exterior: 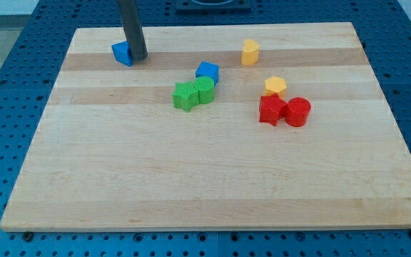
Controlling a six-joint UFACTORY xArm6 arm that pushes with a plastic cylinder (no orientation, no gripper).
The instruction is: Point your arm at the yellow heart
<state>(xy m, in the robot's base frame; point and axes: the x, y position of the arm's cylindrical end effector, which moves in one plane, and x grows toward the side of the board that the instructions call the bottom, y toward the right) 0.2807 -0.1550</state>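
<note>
The yellow heart [250,52] lies near the view's top, right of centre, on the wooden board [205,178]. My tip [138,58] rests on the board at the view's top left, far to the left of the heart. The tip touches or nearly touches the right side of a small blue block [122,53], whose shape I cannot make out. A second yellow block, a hexagon [275,86], lies below and right of the heart.
A blue cube [207,71] sits near the centre, with a green star [185,96] and another green block [205,90] just below it. A red star [271,109] and a red cylinder [297,112] sit side by side under the yellow hexagon.
</note>
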